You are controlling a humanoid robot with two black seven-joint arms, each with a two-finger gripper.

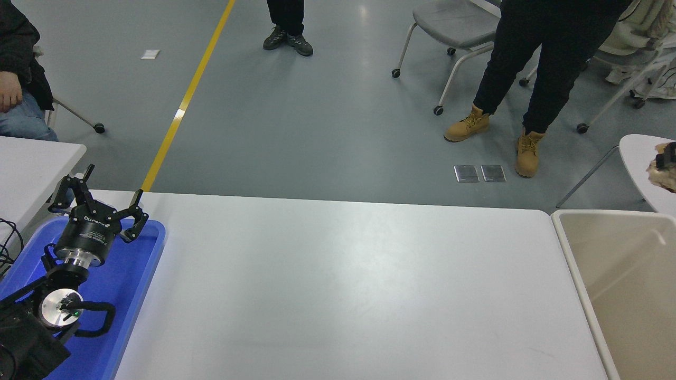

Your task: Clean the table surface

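Apparently the right gripper (668, 156), barely in view and clamped on a beige wad (663, 173), should release once the bin (573, 253) lies directly beneath; left gripper (100, 198) sits parked, fingers spread; table surface (343, 285) looks bare.

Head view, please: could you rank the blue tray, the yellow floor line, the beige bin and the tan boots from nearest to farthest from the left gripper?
1. Blue tray: directly under the left gripper, lower left.
2. Yellow floor line: just beyond the gripper, running up the floor.
3. Tan boots: across the floor, upper right.
4. Beige bin: off the table's right end.
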